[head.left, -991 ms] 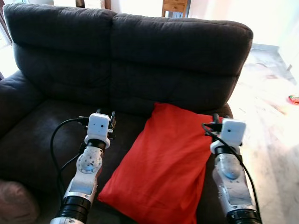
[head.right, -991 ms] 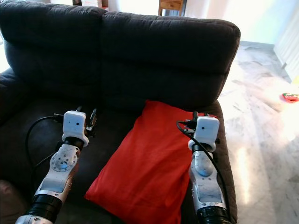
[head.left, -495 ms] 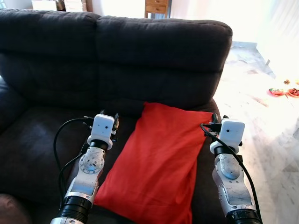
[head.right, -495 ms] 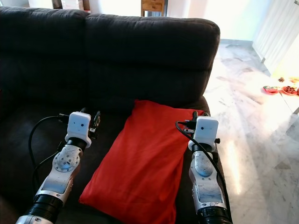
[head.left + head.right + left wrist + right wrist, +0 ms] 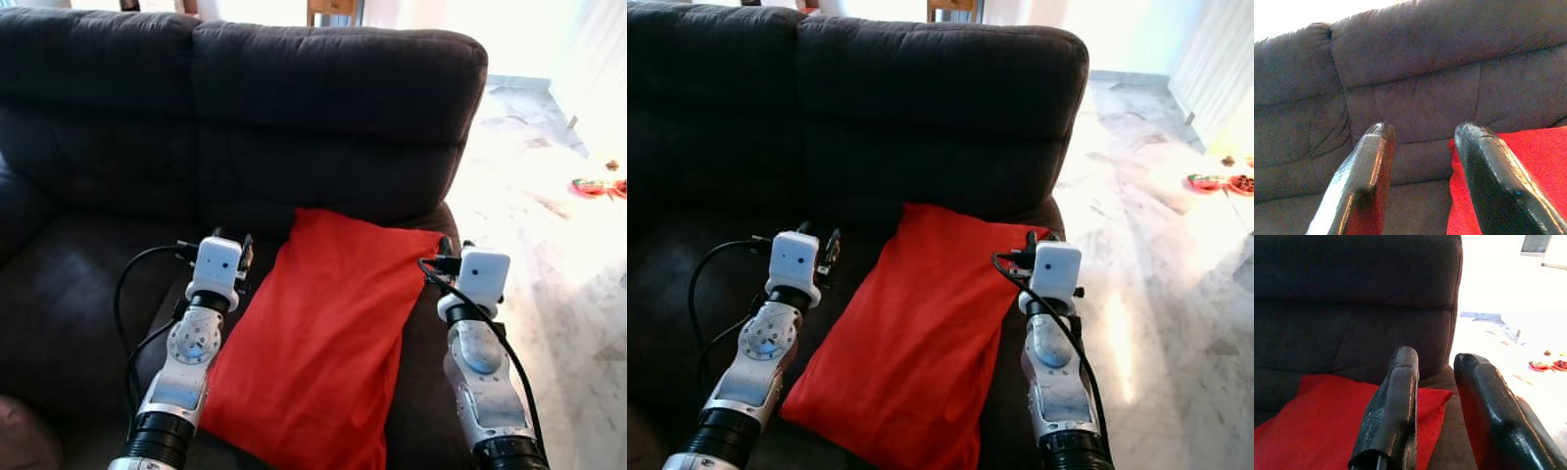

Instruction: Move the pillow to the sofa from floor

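- Red pillow (image 5: 318, 333) lies flat on the seat of the dark grey sofa (image 5: 323, 108), on the right-hand cushion, far corners up against the backrest, near end at the seat's front edge. I read it as already off the floor.
- Left pincer (image 5: 1420, 142) sits just beside the pillow's edge at its 9 o'clock, fingers spread, nothing between them.
- Right pincer (image 5: 1435, 377) is by the pillow's far corner at roughly 2 o'clock, fingers apart a little, empty.
- Handling, my judgement: soft, light, fabric-covered. It will sag and fold if lifted at one point, and the cloth may slide under smooth black fingers.
- Best hold looks like both long edges at once, one pincer each side near mid-length, or a pinch on a corner seam where the cover bunches.
- Not fragile; dropping it risks little.
- Pale marble floor (image 5: 549, 245) lies at 3 o'clock, with small red items (image 5: 593, 186) on it.
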Robot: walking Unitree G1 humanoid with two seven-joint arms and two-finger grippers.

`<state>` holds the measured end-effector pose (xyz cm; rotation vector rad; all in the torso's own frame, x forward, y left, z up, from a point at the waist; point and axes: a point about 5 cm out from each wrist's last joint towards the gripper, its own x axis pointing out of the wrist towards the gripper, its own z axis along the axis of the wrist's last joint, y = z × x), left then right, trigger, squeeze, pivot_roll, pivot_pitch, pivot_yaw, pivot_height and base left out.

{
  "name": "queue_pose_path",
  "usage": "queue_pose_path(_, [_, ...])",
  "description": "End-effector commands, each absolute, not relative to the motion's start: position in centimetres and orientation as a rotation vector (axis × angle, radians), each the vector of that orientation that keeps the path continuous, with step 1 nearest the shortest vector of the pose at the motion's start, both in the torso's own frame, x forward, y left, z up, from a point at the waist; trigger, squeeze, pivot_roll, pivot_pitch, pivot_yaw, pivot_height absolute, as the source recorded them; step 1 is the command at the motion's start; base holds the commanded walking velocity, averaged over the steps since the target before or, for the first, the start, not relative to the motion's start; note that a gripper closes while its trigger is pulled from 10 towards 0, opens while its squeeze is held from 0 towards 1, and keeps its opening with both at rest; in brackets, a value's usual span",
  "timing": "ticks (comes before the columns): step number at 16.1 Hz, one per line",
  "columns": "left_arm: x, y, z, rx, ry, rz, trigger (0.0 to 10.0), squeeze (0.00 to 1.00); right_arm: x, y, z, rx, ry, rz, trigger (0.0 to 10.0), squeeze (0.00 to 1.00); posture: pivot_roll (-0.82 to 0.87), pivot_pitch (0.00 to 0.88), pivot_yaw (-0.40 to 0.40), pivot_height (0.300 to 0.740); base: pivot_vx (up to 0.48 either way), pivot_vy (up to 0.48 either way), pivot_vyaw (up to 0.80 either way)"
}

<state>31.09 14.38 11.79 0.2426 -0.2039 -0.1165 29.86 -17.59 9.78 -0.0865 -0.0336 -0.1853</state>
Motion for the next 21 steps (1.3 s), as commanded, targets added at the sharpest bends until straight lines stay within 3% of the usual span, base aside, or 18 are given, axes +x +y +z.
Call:
queue_pose_path(1, [30.9,14.1,11.9,0.239,-0.216,-0.128,10.0,0.00,30.0,-17.5,9.7,-0.078,-0.025,-0.182,10.0,0.00,0.01,0.000,-0.022,0.740,-0.247,0.000,0.00])
queue_pose_path(21, [31.0,15.5,11.5,0.211,-0.175,-0.062,10.0,0.00,30.2,-17.6,9.7,-0.077,-0.017,-0.174,10.0,0.00,0.01,0.000,-0.030,0.740,0.000,0.000,0.00])
